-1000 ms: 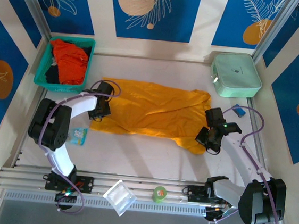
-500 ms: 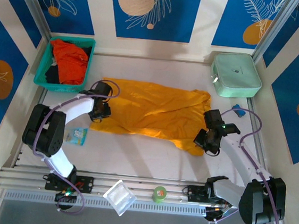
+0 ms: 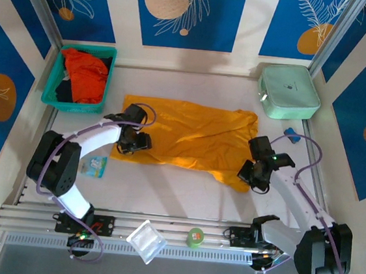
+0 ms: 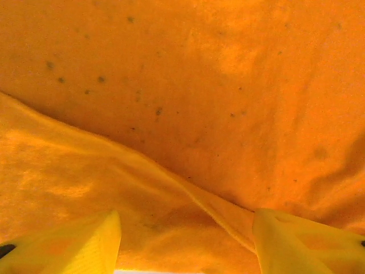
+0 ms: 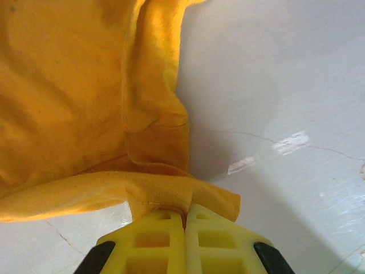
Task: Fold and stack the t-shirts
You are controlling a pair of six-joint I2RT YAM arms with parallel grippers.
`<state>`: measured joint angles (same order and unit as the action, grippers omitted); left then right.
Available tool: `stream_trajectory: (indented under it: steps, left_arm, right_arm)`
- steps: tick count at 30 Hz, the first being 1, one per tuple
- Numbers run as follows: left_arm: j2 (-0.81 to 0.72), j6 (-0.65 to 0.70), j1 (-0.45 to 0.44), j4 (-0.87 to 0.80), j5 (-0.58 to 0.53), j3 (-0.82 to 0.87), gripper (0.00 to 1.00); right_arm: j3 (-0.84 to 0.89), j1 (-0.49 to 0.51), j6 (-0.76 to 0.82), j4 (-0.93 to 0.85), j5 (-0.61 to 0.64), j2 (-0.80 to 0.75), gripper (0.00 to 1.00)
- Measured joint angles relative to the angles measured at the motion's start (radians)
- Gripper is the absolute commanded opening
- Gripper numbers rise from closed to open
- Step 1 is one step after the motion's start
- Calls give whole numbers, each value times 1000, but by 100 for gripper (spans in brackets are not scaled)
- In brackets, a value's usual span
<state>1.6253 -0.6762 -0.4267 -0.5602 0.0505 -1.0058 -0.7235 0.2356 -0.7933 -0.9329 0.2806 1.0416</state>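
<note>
Mustard t-shirt [image 3: 190, 134] lies spread out flat-ish at table centre, long axis 9 to 3 o'clock. Left gripper [image 3: 136, 142] sits over its 8 o'clock end, jaws spread wide, fingers [image 4: 74, 240] either side of a cloth ridge, gripping nothing. Right gripper [image 3: 252, 174] is at the shirt's 4 o'clock corner, jaws fully closed, pinching the hem there [image 5: 184, 220]. Red-orange t-shirt [image 3: 85, 74] is bunched in the teal basket [image 3: 75, 107] at 10 o'clock. Mint-green box [image 3: 289, 91] at 2 o'clock.
</note>
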Motion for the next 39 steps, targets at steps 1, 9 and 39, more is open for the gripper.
stream_trajectory:
  steps: [1, 9, 39]
  left_arm:
    - [8, -1, -3, 1, 3, -3, 63]
    - [75, -11, -21, 16, 10, -26, 62]
    - [0, -29, -54, -39, -71, -41, 0]
  right_arm:
    - [0, -10, -3, -2, 3, -17, 0]
    - [0, -77, -7, -2, 3, -56, 0]
    - [0, -106, 19, 11, -31, -65, 0]
